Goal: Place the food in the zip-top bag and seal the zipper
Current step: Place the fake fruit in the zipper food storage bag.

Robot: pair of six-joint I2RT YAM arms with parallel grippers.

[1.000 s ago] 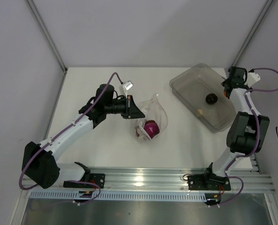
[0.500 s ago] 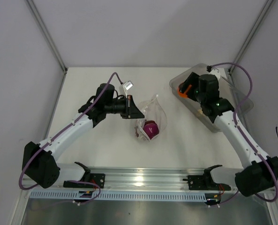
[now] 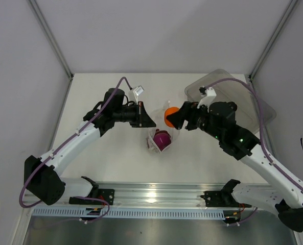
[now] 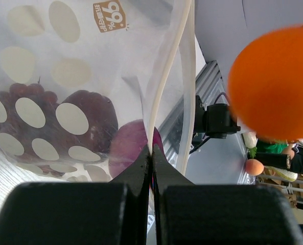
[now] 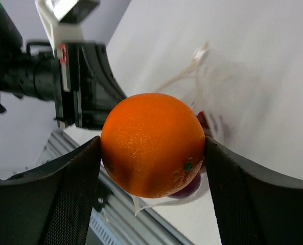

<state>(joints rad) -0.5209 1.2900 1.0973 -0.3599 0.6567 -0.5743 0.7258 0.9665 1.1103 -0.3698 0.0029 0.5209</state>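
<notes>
Orange ball (image 5: 152, 144) in right fingers (image 5: 64, 204) — above zip-top bag (image 4: 64, 61)

white tabletop (image 3: 120, 163), panels on the left, far and right sides. clear zip-top bag (image 3: 161, 139) sits near the middle, bottom on the surface. clear rigid bin (image 3: 238, 94) rests at the far right corner. aluminium rail (image 3: 156, 194) runs along the near edge.

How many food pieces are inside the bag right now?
3: grapes at the left in the left wrist view, a dark plum-like ball beside them, and a purple-red ball to its right. The printed dots may hide more.
</notes>
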